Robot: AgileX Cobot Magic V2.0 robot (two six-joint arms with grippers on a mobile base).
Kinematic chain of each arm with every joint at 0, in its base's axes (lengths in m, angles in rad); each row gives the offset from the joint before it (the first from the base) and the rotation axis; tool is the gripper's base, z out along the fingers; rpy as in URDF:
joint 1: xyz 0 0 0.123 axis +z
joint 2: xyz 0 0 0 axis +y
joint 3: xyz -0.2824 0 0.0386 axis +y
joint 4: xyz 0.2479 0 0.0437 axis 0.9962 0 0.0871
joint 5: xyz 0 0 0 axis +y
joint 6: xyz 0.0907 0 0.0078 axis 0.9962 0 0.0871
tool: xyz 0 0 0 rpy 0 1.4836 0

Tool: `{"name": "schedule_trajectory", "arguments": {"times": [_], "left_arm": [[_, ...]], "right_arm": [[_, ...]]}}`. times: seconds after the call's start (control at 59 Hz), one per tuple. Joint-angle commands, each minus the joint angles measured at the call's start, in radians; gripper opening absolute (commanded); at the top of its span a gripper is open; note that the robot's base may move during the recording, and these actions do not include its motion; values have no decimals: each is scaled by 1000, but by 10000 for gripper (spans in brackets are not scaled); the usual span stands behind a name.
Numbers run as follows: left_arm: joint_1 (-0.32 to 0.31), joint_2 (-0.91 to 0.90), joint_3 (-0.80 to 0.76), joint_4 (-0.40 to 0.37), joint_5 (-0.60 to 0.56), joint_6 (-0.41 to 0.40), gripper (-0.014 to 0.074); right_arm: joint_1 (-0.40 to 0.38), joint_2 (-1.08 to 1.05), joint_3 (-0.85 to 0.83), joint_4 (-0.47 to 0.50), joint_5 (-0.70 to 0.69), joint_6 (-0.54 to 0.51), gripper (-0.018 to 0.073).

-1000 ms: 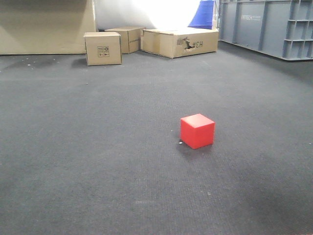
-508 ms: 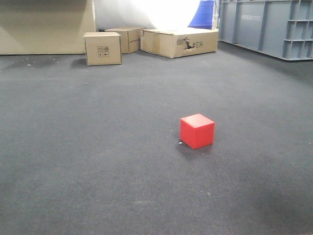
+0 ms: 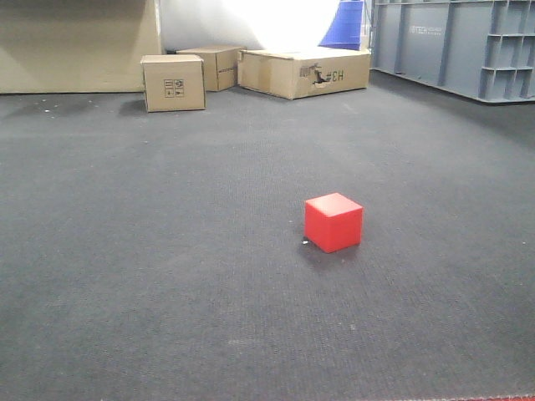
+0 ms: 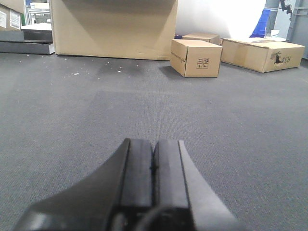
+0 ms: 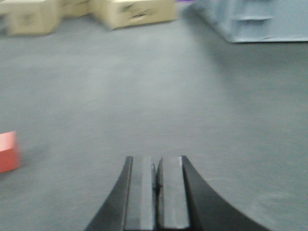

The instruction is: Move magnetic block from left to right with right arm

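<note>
Fingers of the right gripper are pressing together with nothing between them, hovering low over the carpeted floor, and the left gripper is sitting the same way, closed and empty. The magnetic block is resting alone on the floor, well apart from the cardboard boxes at the back; in the right wrist view it is showing only as a blurred red shape at the left edge, off to the side of the fingers. Judging by its small size and sharp, flat matte faces, it is probably light and rigid, offering good friction. Two opposite vertical faces are looking like the sensible hold, taken near mid-height, once the fingers are spreading wider than the cube. Being magnetic, it may be tugging toward nearby metal.
</note>
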Motion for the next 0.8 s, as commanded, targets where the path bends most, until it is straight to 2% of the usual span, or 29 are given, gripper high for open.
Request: {"name": "schedule_trajectory", "arguments": {"times": [0.0,0.169,0.78], "left_arm": [[1,-12,9,-5,-84,-6,-126],[1,-12,9,-5,-84,-6,-126],[1,-12,9,-5,-84,-6,-126]], "right_arm": [[-48,-52,22,-10,-129,-2,62],[-69,-154,120,-10,-177,-2,62],[-69,-175,120,-13,-154,-2,62]]}}
